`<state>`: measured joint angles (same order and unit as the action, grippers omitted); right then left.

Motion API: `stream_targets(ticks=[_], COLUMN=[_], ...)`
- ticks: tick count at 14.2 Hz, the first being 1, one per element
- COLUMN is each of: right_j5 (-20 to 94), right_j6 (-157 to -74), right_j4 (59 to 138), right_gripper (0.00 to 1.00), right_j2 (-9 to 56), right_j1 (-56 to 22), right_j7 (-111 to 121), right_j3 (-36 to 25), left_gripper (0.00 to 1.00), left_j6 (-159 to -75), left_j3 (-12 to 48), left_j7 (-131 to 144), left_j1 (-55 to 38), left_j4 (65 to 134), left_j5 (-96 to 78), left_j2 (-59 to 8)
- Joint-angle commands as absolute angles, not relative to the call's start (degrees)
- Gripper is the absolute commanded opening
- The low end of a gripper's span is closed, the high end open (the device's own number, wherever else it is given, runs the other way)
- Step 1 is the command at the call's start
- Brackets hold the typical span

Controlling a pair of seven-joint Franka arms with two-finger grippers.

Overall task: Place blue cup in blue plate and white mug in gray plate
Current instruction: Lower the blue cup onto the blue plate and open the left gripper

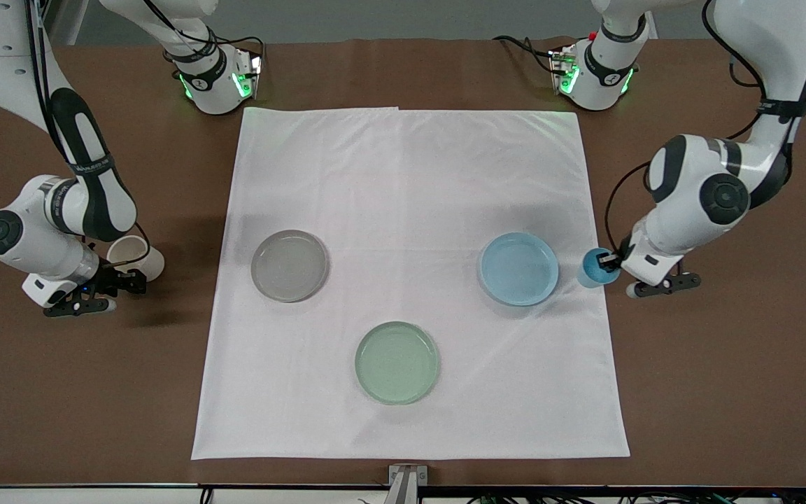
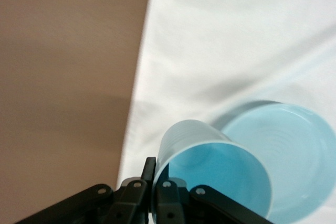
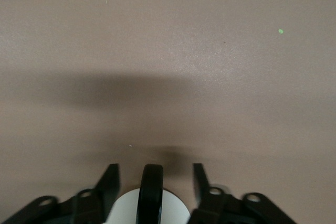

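A: How far along is it?

B: Neither placement is done; the blue plate (image 1: 519, 269) and gray plate (image 1: 290, 265) both lie bare on the white cloth (image 1: 410, 175). The left gripper (image 1: 609, 263) is clamped on the rim of the blue cup (image 1: 595, 269), tilted over the cloth's edge toward the left arm's end of the table, just beside the blue plate.

A: And the mug?

B: The right gripper (image 1: 117, 278) is closing on the white mug (image 1: 136, 255) over bare tabletop near the right arm's edge, well apart from the gray plate; both carries and releases remain.
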<state>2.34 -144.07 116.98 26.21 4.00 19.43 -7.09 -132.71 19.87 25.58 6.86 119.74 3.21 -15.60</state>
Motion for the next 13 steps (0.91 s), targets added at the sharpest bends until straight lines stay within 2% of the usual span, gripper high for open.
stream_targets(ticks=[1,4,8,9,10,11,12,13], right_j5=[3.69,3.69,3.69,3.69,3.69,3.69,3.69,3.69], right_j6=[-144.32,-144.14,-144.14,-144.14,-144.05,-143.7,-142.48,-140.99], right_j4=[117.77,117.86,118.39,118.39,118.39,118.39,118.21,117.78], right_gripper=[0.52,0.38,0.21,0.17,0.13,0.1,0.06,0.05], right_j2=[25.75,25.66,25.66,25.66,25.66,25.66,25.4,25.23], right_j1=[4.83,4.83,4.66,4.66,4.66,4.57,4.48,4.4], right_j7=[20.65,20.65,20.57,20.57,20.57,20.57,20.57,20.57], right_j3=[-6.33,-6.42,-6.33,-6.33,-6.33,-6.33,-6.33,-6.15], left_gripper=[0.01,0.04,0.17,0.35,0.61,0.77,1.0,1.0], left_j6=[-132.63,-134.03,-136.4,-136.41,-136.32,-135.97,-135.53,-134.14], left_j3=[21.09,21.01,21.01,21.01,21.01,21.01,21.01,20.83], left_j7=[32.84,41.55,44.99,45.43,45.79,45.97,45.88,45.79], left_j1=[4.06,-0.86,-1.58,-1.76,-1.5,-1.06,-0.97,-0.88], left_j4=[119.88,119.27,118.92,118.83,118.57,117.96,117.34,116.29], left_j5=[4.13,4.22,4.22,4.22,4.22,4.22,4.22,4.22], left_j2=[-17.92,-21.0,-23.91,-23.91,-23.56,-23.03,-21.9,-20.49])
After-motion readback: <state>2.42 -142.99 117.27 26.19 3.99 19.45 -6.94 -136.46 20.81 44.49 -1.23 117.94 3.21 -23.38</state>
